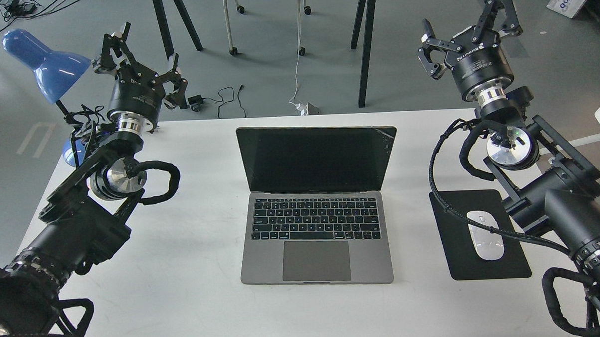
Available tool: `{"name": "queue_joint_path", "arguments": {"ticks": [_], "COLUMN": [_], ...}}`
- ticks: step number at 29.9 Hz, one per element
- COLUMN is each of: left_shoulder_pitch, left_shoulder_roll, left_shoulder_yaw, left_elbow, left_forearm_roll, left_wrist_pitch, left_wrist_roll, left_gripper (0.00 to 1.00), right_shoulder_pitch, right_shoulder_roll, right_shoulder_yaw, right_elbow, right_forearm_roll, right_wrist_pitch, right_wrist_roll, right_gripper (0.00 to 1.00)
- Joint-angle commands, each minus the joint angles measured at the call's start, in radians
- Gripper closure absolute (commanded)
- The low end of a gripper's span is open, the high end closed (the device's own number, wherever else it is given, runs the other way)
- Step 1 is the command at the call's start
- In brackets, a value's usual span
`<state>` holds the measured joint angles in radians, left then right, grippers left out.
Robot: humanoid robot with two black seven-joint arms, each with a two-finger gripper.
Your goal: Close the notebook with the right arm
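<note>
Your right gripper (467,25) hangs with its fingers spread apart and empty, above the table's (194,292) far right corner. Your left gripper (139,57) is likewise spread and empty, over the far left corner. The notebook (316,238) sits open at the table's centre, screen upright and dark. The mouse (485,242) lies on the mouse pad (458,262) by the right edge.

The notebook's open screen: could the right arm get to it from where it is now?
Probably yes. The right gripper hangs open, holding nothing, off to the side of the notebook. Only bare table lies between them; the mouse and its pad sit nearer, out of the path.
</note>
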<state>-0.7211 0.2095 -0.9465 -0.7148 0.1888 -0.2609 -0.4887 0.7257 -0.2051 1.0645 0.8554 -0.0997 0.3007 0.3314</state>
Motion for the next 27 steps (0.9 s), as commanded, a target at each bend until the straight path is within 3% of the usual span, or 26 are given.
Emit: {"name": "queue_joint_path", "arguments": {"ticks": [1,19,27], "left_shoulder_pitch": [0.0,0.002,0.002], "left_shoulder_roll": [-0.004,-0.001,-0.001], "left_shoulder_yaw": [0.0,0.0,0.0], "left_elbow": [-0.002,-0.005,-0.003], "left_forearm_roll": [0.0,-0.002,-0.002], "left_wrist_pitch": [0.011,0.003,0.002], "left_wrist_roll": [0.0,0.0,0.0], "left_gripper": [0.0,0.0,0.0], "right_shoulder_pitch": [0.0,0.009,0.168], "right_shoulder_roll": [0.0,-0.003,-0.037], "right_shoulder_yaw": [0.0,-0.027,-0.369], "right_elbow": [0.001,-0.004,-0.056], "right_forearm_roll": [0.0,-0.017,-0.041], "right_wrist_pitch": [0.0,-0.006,-0.094], "right_wrist_roll": [0.0,-0.003,-0.017], "right_gripper": [0.0,0.0,0.0]}}
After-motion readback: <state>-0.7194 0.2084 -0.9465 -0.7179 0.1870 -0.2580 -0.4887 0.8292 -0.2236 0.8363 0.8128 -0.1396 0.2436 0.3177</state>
